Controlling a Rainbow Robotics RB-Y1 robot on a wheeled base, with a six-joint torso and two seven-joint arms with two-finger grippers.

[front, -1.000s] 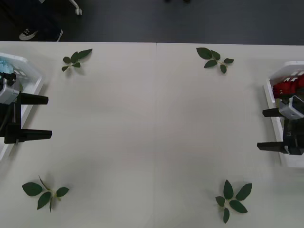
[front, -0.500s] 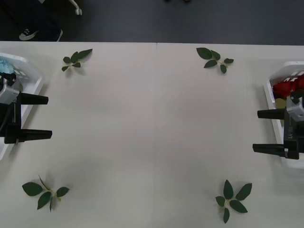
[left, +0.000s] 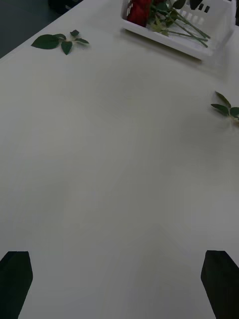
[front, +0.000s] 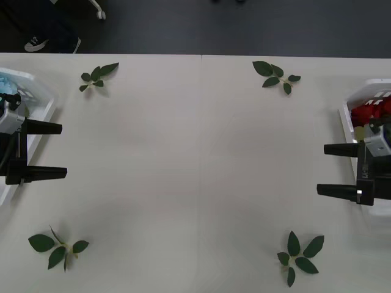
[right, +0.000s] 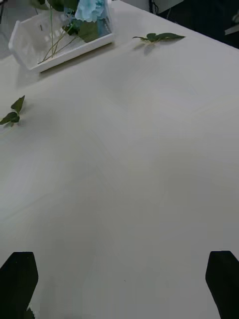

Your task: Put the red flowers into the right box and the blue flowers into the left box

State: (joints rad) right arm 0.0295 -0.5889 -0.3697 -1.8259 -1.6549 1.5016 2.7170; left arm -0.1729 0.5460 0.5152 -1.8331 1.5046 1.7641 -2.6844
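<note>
The red flowers (front: 369, 112) lie in the right box (front: 346, 118) at the table's right edge; across the table, the left wrist view shows the red flowers (left: 141, 8) with green stems inside the right box (left: 169, 41). The blue flowers (front: 7, 84) rest in the left box (front: 41, 97) at the left edge, and the right wrist view shows the blue flowers (right: 93, 8) in the left box (right: 35, 45). My right gripper (front: 333, 170) is open beside the right box, holding nothing. My left gripper (front: 52, 151) is open beside the left box, holding nothing.
Loose green leaf sprigs lie near the table's corners: far left (front: 97, 75), far right (front: 275, 75), near left (front: 55, 246) and near right (front: 299, 255). The table's far edge meets a dark floor; a person's shoe (front: 38, 43) stands there.
My right gripper has moved away from the right box toward the table's middle and a little nearer. The left gripper has stayed put.
</note>
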